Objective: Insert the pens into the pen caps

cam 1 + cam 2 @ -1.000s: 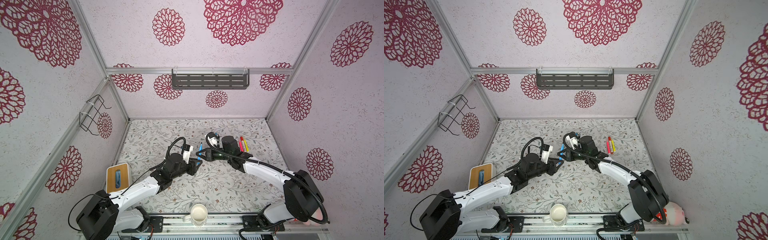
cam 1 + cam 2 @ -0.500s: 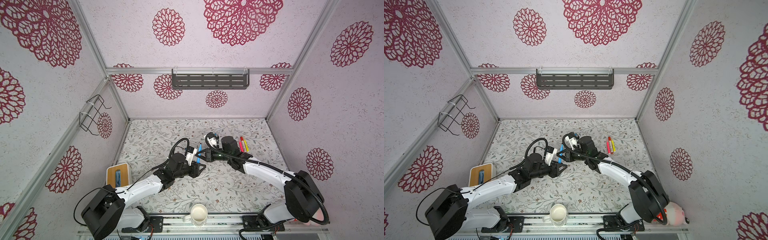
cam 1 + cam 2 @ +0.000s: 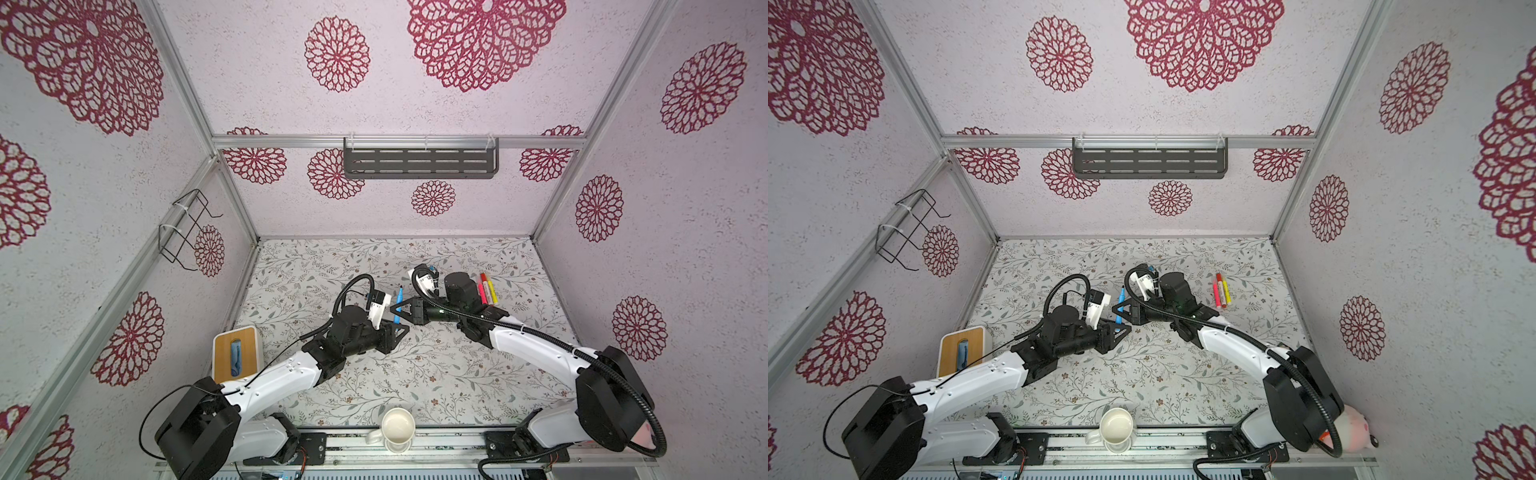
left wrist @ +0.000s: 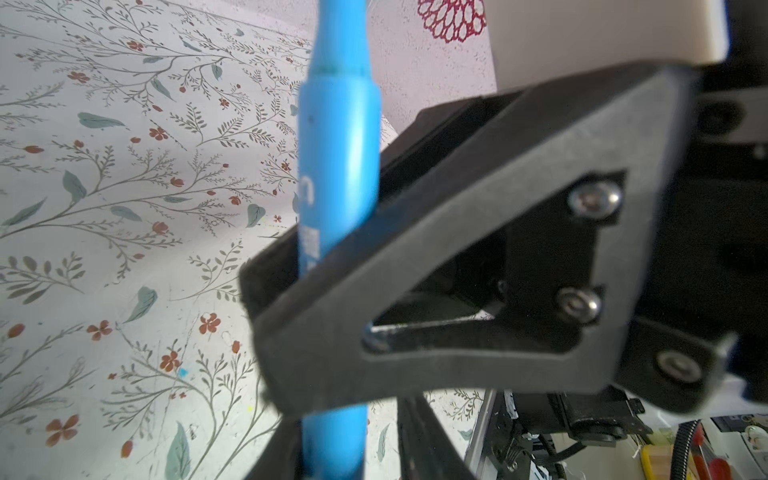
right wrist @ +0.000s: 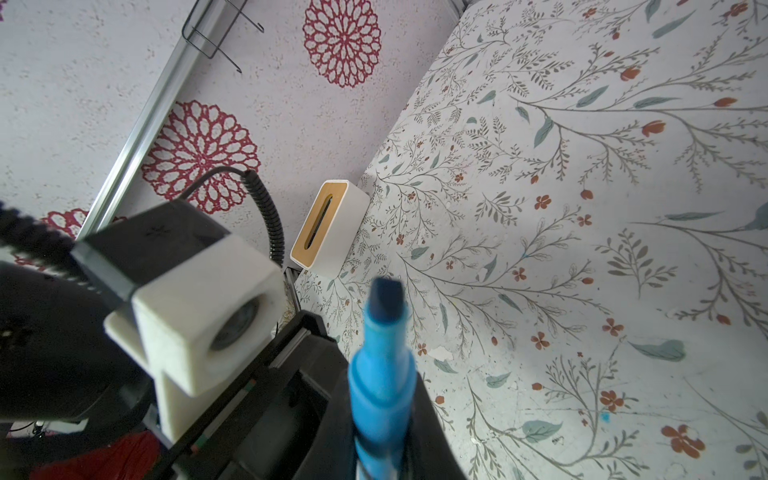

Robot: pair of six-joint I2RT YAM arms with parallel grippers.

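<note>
**Entry: blue pen, held by the right claw, uncapped**

Top views. The blue pen [image 3: 400, 293] stood nearly upright above the middle of the desk [image 3: 415, 374], clear of its surface. The right claw [image 3: 397, 311] was clamped on the mid-barrel. The left claw [image 3: 398, 328] sat just beneath it, at the pen's lower end. Three other pens [image 3: 487, 291] lay together at the far right, well apart from this one. No loose cap could be made out.

Left wrist view. The blue pen [image 4: 338, 145] passed through the right claw [image 4: 286, 270], whose fingers pressed against it. The left claw [image 4: 332, 457] flanked the bottom end. It stood slightly apart and did not pinch the pen.

Right wrist view. The right claw [image 5: 378, 457] gripped the blue pen [image 5: 384, 374]. The dark chisel tip [image 5: 387, 297] was bare and pointed away from the claw.

Handling note, as a judgement. The step appeared to be a handover or bracing of the pen.
- The left claw should seat squarely across the barrel before the right claw lets go.
- The pen's axis should be held steady, with no twist.
- Both grips should stay clear of the tip end, where a cap must slide on.
</note>
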